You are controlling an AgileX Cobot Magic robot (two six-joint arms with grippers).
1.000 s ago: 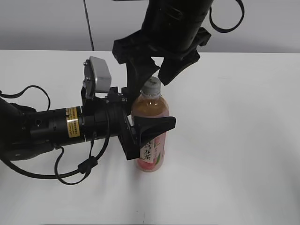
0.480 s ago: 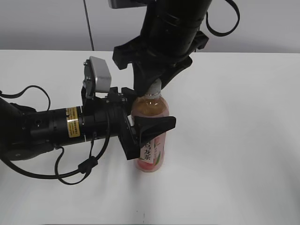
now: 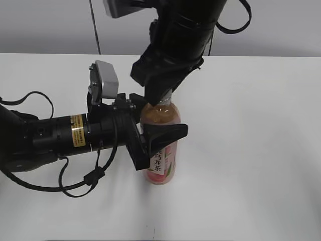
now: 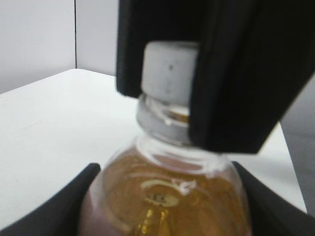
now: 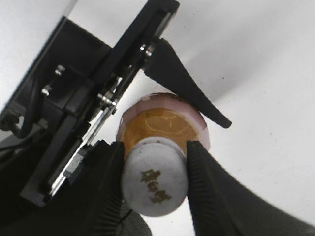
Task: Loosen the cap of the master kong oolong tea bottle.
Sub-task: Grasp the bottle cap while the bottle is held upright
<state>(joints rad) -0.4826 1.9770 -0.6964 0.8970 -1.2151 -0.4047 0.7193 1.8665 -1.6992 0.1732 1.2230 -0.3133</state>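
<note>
exterior view: the master kong oolong tea bottle (image 3: 161,150) stands upright on the white surface (image 3: 251,150), the left tool (image 3: 158,143) clamped on its body, the right tool (image 3: 163,98) directly above. left wrist view: dark fingers (image 4: 236,88) flank the cap (image 4: 170,73). right wrist view: the cap's printed top shows, the right tool clamped on its sides.

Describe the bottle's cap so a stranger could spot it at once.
On the white table stands a slim clear bottle of amber tea, held by the left gripper. At its top sits the small round white cap, a dark mark printed on it, pinched by the right gripper.
</note>
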